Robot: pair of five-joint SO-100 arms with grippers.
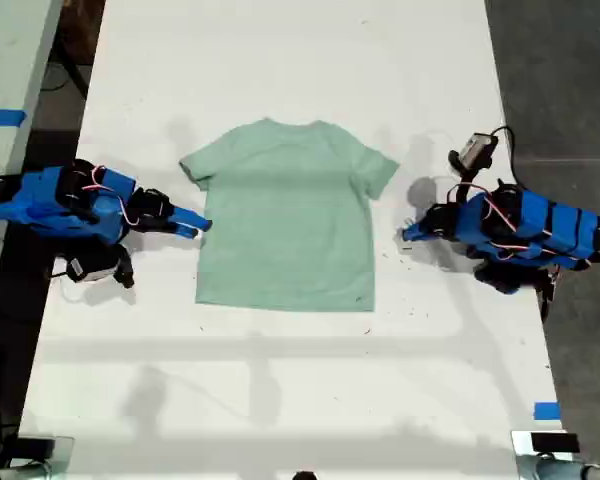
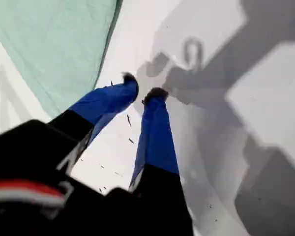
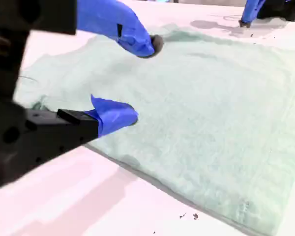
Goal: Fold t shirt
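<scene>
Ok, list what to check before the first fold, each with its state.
1. The t shirt lies flat on the table, both sleeves spread: ok.
2. My second gripper is open over the shirt's edge: ok.
3. My second gripper touches the fabric: cannot tell.
4. My first gripper is at the shirt: not ok, it is over bare table beside it.
5. My first gripper is open wide enough to pinch: not ok, only narrowly parted, holding nothing.
</scene>
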